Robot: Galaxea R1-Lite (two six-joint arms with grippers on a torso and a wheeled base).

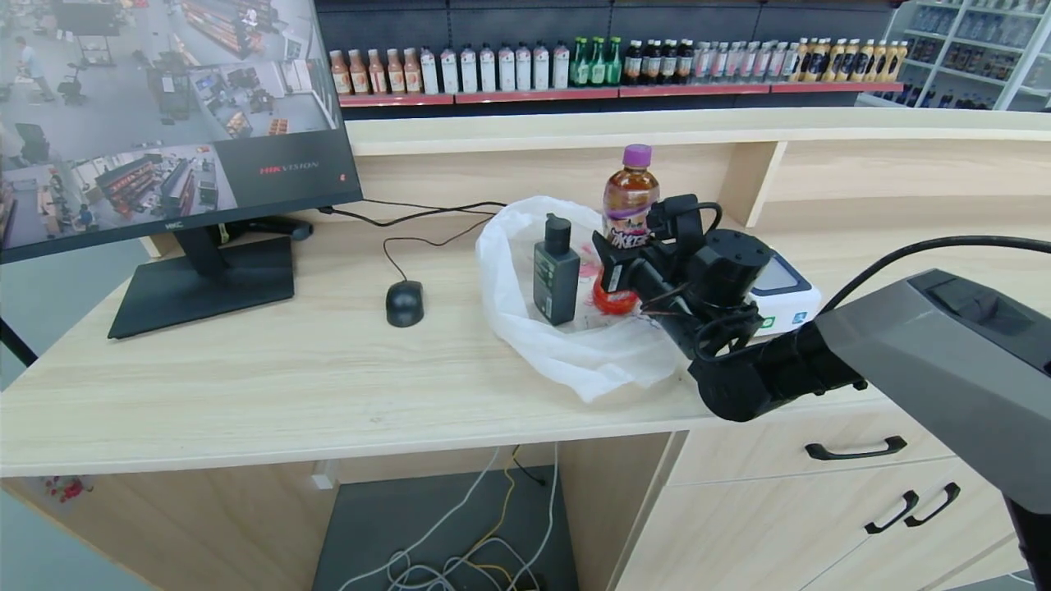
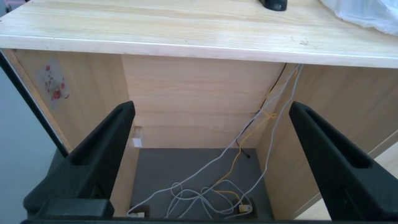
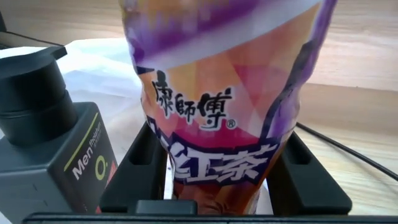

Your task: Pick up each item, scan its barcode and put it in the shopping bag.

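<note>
My right gripper (image 1: 617,264) is shut on a tea bottle (image 1: 630,193) with a purple cap and a purple-orange label (image 3: 224,93), holding it upright at the open white shopping bag (image 1: 575,353) on the counter. The gripper hides the bottle's lower part. A dark pump bottle (image 1: 556,275) stands inside the bag, just left of the tea bottle, and appears close by in the right wrist view (image 3: 50,149). My left gripper (image 2: 211,155) is open and holds nothing, low in front of the counter's knee space.
A white scanner box (image 1: 784,291) sits behind my right wrist. A black mouse (image 1: 405,302) and its cable lie left of the bag, with a monitor (image 1: 164,115) at the far left. Loose cables (image 2: 211,186) hang under the counter. Drawers (image 1: 854,450) are at lower right.
</note>
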